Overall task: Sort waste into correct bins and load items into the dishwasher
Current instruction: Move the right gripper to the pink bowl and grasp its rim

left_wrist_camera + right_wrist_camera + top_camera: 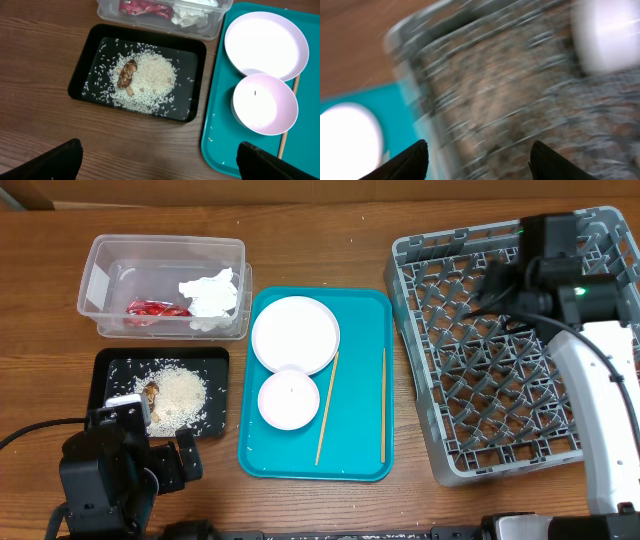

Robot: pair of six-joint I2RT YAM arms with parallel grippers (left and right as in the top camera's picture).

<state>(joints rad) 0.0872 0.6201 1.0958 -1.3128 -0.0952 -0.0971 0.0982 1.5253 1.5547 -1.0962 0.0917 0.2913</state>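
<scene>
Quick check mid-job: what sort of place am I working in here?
Probably a tabletop mock-up of a dish-clearing station, not a real kitchen: a wooden table holds a grey dish rack, a teal tray with a plate and bowl, and a tub and black tray for waste.

The left arm (100, 475) is all black; the right arm (605, 410) is black with a white link.

No text, number or brand can be read in any view. The red-and-silver wrapper (155, 308) in the clear tub (232, 250) is too small and crumpled to show letters. The white patch (97, 283) on the tub's left wall shows no writing.
</scene>
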